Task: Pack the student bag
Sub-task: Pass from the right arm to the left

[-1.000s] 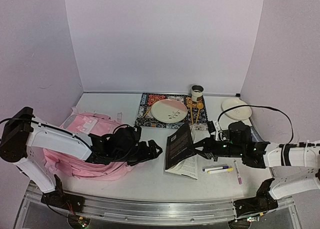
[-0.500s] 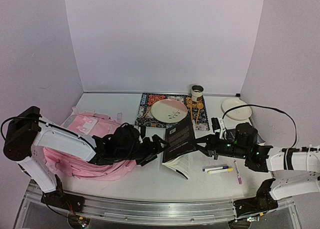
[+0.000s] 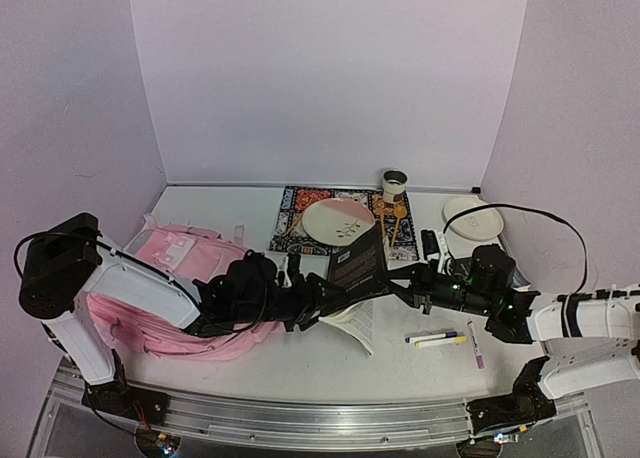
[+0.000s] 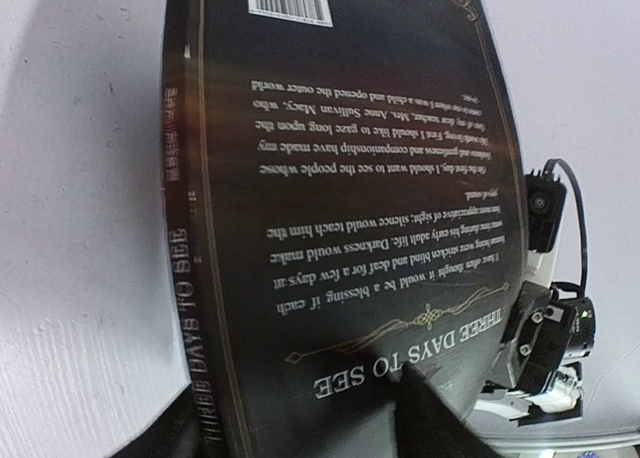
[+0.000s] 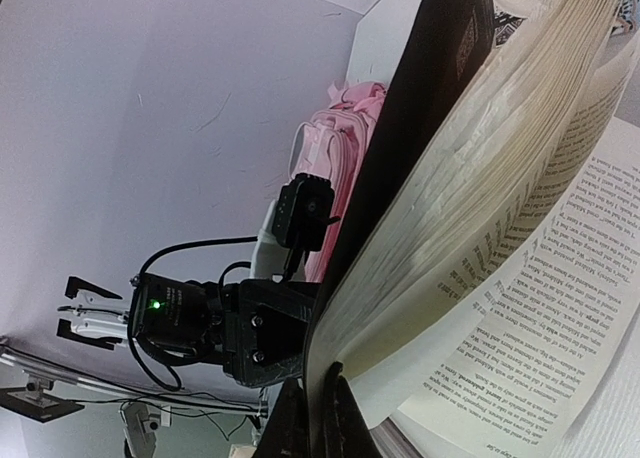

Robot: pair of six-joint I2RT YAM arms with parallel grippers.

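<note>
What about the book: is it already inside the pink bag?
No, the book is outside, held up right of the student bag with the right gripper shut on its cover.

The student bag (image 3: 165,278) is lying at the left of the worktop (image 3: 300,358). To its right, the book (image 3: 358,266) is tilting open near the middle. Behind the book, a placemat (image 3: 295,223) is lying with a plate (image 3: 338,221) sitting on it and a cup (image 3: 394,186) standing at its far right corner. Right of the book, two markers (image 3: 436,337) are lying side by side, and a dish (image 3: 472,216) is sitting behind them.
</note>
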